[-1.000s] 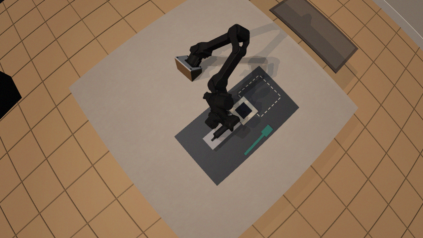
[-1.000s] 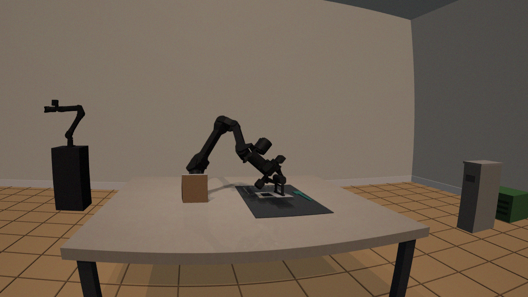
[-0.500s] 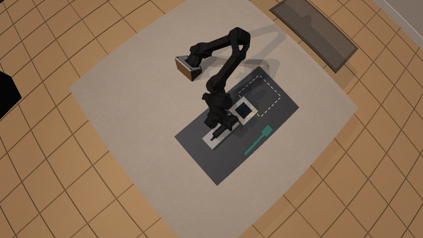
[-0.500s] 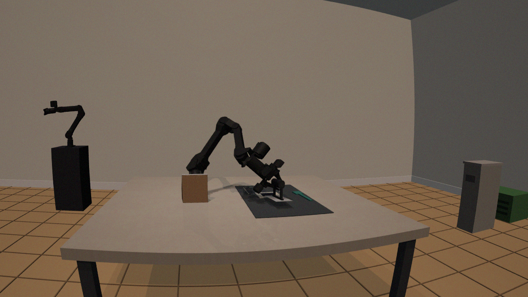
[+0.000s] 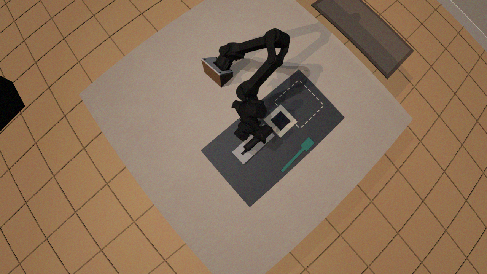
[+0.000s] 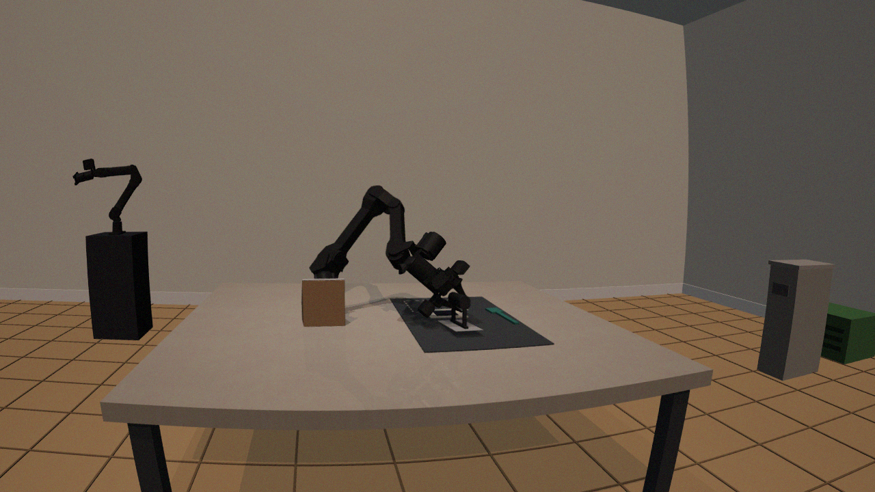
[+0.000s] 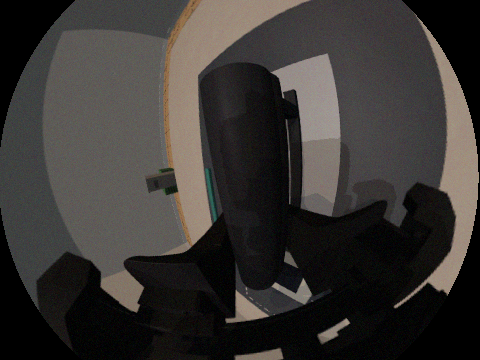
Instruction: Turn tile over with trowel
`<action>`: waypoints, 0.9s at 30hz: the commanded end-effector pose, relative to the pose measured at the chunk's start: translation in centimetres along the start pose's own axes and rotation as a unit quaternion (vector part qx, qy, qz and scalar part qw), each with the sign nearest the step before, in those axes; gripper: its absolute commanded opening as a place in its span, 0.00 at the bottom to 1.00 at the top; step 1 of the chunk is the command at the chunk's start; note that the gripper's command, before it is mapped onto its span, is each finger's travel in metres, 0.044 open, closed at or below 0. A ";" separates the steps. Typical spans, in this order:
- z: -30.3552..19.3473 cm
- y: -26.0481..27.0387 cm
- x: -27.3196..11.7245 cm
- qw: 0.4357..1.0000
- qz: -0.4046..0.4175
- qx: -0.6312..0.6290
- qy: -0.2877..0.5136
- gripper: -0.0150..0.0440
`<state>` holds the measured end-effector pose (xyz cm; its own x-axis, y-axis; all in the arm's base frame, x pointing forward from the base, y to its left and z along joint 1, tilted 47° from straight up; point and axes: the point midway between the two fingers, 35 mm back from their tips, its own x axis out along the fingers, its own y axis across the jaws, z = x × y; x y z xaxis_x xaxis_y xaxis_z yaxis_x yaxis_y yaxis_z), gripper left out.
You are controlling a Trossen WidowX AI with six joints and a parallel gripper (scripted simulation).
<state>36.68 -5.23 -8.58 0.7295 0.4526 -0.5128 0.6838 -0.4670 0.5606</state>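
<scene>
The tile [image 5: 280, 120] [image 7: 290, 276], pale with a dark square facing up, lies flat on the mat [image 5: 234, 183] [image 6: 526, 338]. It lies mostly outside the dashed outline [image 5: 322, 105], overlapping its near-left edge. My gripper [image 5: 261, 136] [image 6: 457, 299] [image 7: 250, 207] is shut on the black handle of the trowel. The trowel's pale rectangular blade [image 5: 244, 159] [image 6: 469, 328] [image 7: 317, 100] is low over the mat, roughly level, on the left side of the tile in the top view. The blade's tile-side end is partly hidden by the gripper; I cannot tell whether it touches the tile.
A green flat-headed tool [image 5: 307, 144] [image 6: 500, 314] [image 7: 211, 192] lies near the mat's right edge. The arm's base stands on a brown block [image 5: 212, 73] [image 6: 323, 303] on the table [image 5: 153, 112] [image 6: 245, 373]. The forearm reaches over the mat's left edge.
</scene>
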 end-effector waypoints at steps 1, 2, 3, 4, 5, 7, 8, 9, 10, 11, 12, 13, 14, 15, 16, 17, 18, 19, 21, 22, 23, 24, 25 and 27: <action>-0.3 0.1 0.0 1.000 0.002 -0.001 -0.003 0.25; -0.5 0.1 0.0 1.000 0.002 -0.001 -0.003 0.25; -0.6 0.1 0.0 1.000 0.002 -0.001 -0.003 0.25; -0.8 0.2 0.0 1.000 0.002 -0.001 -0.003 0.25; -1.0 0.2 0.0 1.000 0.002 -0.001 -0.003 0.25; -1.3 0.2 0.0 1.000 0.002 -0.001 -0.003 0.25; -1.4 0.2 0.0 1.000 0.001 -0.001 -0.003 0.25; -1.6 0.3 0.0 1.000 0.001 -0.001 -0.003 0.25; -1.8 0.3 0.0 1.000 0.001 -0.001 -0.003 0.25; -1.9 0.3 0.0 1.000 0.001 -0.001 -0.003 0.25; -2.1 0.3 0.0 1.000 0.001 -0.001 -0.003 0.25; -2.3 0.3 0.0 1.000 0.001 -0.001 -0.003 0.25; -2.4 0.3 0.0 1.000 0.001 -0.001 -0.003 0.25; -2.6 0.3 0.0 1.000 0.001 -0.001 -0.003 0.25; -2.8 0.4 -0.1 1.000 0.001 -0.001 -0.003 0.25; -2.9 0.4 -0.1 1.000 0.001 -0.001 -0.003 0.25; -3.1 0.4 -0.1 1.000 0.001 0.000 -0.003 0.25; -3.3 0.4 -0.1 1.000 0.001 0.000 -0.003 0.25; -3.6 0.4 -0.1 1.000 0.001 0.000 -0.003 0.25; -3.7 0.4 -0.1 1.000 0.001 0.000 -0.003 0.25; -3.9 0.4 -0.1 1.000 0.001 0.000 -0.003 0.25; -4.1 0.4 -0.1 1.000 0.001 0.000 -0.003 0.25; -4.2 0.4 -0.2 1.000 0.001 0.000 -0.003 0.25; -4.6 0.4 -0.2 1.000 0.001 0.000 -0.002 0.25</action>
<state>36.69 -2.53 -5.80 0.7298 0.4429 -0.5208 0.6837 -0.4706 0.5578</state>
